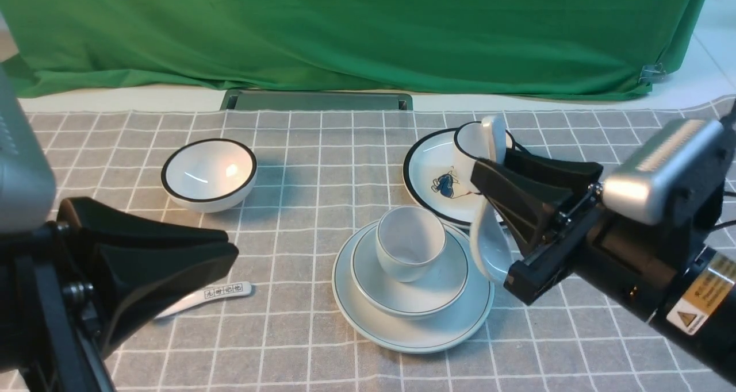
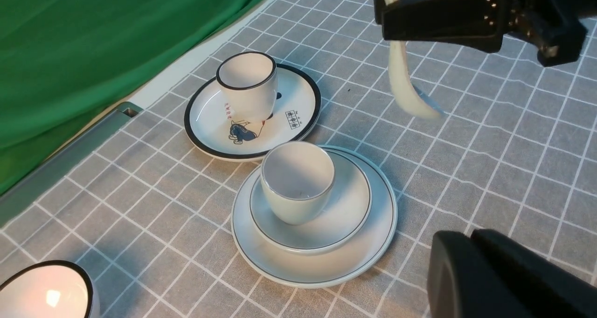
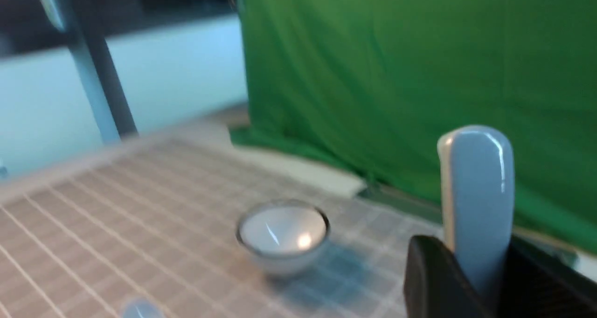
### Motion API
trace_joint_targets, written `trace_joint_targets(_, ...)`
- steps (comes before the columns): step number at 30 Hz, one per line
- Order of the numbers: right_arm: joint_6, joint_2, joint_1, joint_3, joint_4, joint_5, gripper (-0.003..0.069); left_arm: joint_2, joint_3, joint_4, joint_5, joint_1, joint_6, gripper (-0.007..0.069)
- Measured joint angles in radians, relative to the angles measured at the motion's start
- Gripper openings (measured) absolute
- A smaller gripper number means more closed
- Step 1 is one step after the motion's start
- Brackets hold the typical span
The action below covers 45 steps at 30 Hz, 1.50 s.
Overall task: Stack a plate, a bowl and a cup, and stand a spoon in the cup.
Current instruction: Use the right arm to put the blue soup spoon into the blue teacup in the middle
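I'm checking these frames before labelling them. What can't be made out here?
- Front view: one end of the labelled spoon is hidden behind the left end effector.
- Front view: the right end effector covers the plain spoon's middle and part of the black-rimmed cup.
- Right wrist view: blur smears the black-rimmed bowl.
- Left wrist view: the bottom edge cuts off the left end effector.
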Motion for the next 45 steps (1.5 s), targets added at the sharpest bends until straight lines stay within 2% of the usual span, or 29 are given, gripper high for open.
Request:
trace_joint_targets(2, 0.004, 0.085, 0.0, 0.005, -0.002, -0.177, 0.0169, 0.0, 0.0, 0.0, 0.001, 0.0, 0.0, 0.001)
trace_joint_targets(6, 0.032, 0.201, 0.0, -0.023, -0.008, -0.269, 0.0169, 0.0, 0.0, 0.0, 0.001, 0.0, 0.0, 0.001)
trace_joint_targets(22, 0.046, 0.487, -0.001, -0.218, -0.06, -0.285, 0.0169, 0.0, 0.0, 0.0, 0.001, 0.0, 0.0, 0.001)
trace_joint_targets(33, 0.05, 0.582, -0.051, -0.257, -0.067, -0.29, 0.0169, 0.0, 0.0, 0.0, 0.001, 0.0, 0.0, 0.001)
trace_joint_targets(45, 0.054, 0.642, -0.06, -0.287, -0.073, -0.29, 0.0169, 0.0, 0.0, 0.0, 0.001, 0.0, -0.004, 0.001)
